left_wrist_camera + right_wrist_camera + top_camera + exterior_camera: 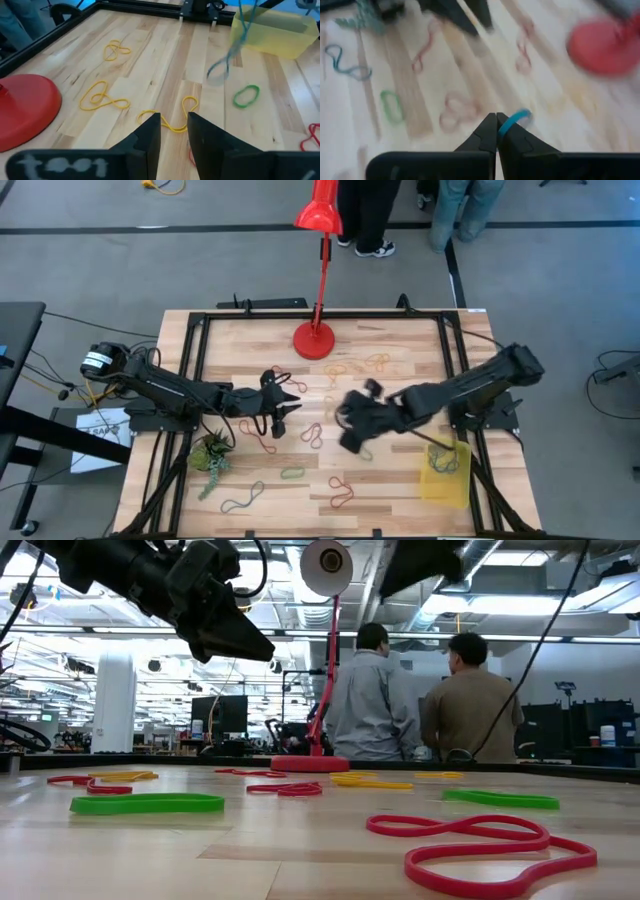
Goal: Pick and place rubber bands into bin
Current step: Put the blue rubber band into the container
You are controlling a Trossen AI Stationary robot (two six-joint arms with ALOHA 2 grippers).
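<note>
On the left of the counter (400, 480), the left pincer (290, 402) hovers well above it with its fingers a little apart and nothing between them; a yellow band (172, 120) lies on the wood just ahead of its tips. Near it at the counter's lower left sits a small green plant (212, 452), which is not for picking. The rubber bands (310, 435) lie scattered flat over the middle and lower counter, red, yellow, green and grey-blue, well apart from one another. They look light, thin and floppy, likely to stretch and slip, so a pinch across one strand where a loop lifts slightly off the wood should serve best.

At the far centre stands the red lamp base (317, 340), with yellow bands close beside it; its pole could crowd a reach there. Right of centre, the right pincer (496, 125) is raised, fingers pressed together on a blue band (512, 121) that dangles from the tips. The bin (445, 470), translucent yellow, rests at the lower right, near the counter's edge, beside the right arm's base. Beyond the counter, two people stand in the room.
</note>
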